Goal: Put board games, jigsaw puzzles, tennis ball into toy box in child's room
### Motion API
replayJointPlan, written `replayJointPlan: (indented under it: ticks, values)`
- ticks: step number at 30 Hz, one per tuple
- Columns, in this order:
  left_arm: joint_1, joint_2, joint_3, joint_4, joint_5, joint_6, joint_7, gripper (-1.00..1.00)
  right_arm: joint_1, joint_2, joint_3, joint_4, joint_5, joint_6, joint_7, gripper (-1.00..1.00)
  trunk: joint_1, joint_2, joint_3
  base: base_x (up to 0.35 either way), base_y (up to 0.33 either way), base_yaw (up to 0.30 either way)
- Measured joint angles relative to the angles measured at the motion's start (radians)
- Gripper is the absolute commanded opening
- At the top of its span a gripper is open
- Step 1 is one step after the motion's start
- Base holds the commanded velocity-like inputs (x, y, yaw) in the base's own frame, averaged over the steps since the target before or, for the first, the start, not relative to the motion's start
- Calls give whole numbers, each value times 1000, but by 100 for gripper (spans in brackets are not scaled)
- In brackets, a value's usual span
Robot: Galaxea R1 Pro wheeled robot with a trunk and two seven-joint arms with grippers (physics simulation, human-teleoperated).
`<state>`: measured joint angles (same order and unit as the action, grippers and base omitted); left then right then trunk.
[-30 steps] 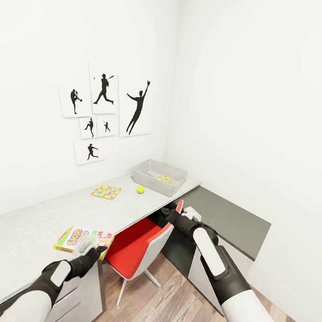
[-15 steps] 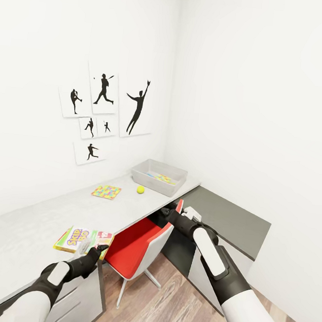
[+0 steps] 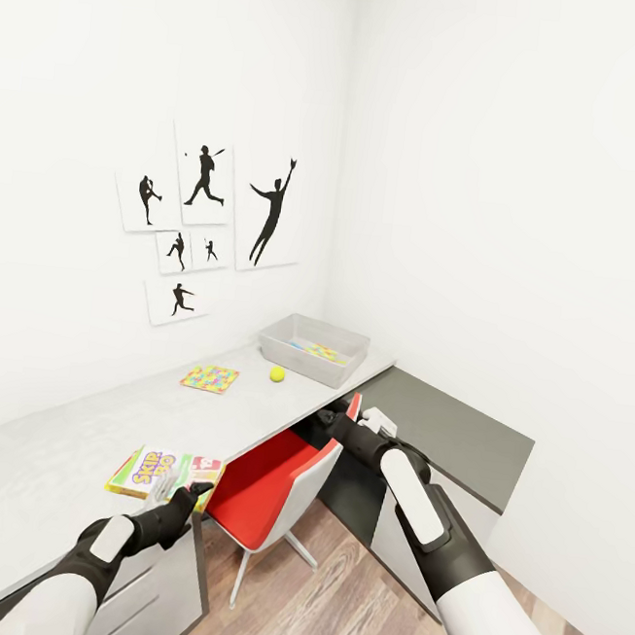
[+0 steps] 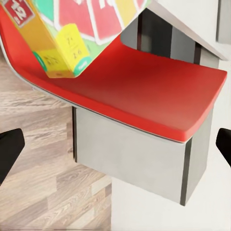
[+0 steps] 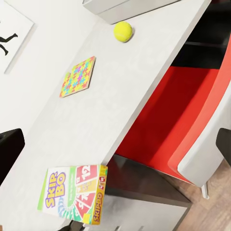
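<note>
Red chair sits under table, beside Skip-Bo box.

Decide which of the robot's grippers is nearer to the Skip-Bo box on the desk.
Left. The left gripper hovers at the Skip-Bo box's near edge, over the table's front corner. The right gripper hangs farther off, beyond the red chair, above the desk's height.
</note>
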<state>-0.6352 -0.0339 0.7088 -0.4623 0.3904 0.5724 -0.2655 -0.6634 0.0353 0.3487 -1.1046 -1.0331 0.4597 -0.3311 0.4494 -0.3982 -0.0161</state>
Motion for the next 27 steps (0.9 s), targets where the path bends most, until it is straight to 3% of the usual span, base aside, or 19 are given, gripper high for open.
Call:
replayJointPlan:
  ticks: [8,13,27]
  values:
    - [0,21,1,-1,3,60,-7,100,0,0,0,0,0,0,0,100,0,0,0,0,0,0]
    - [0,29,4,-2,1,83,-47,100,0,0,1,0,0,-1,0,100,0,0,0,0,0,0]
    - [0,59,3,-2,5,92,-89,100,0,0,25,0,0,-20,0,100,0,0,0,0,0,0]
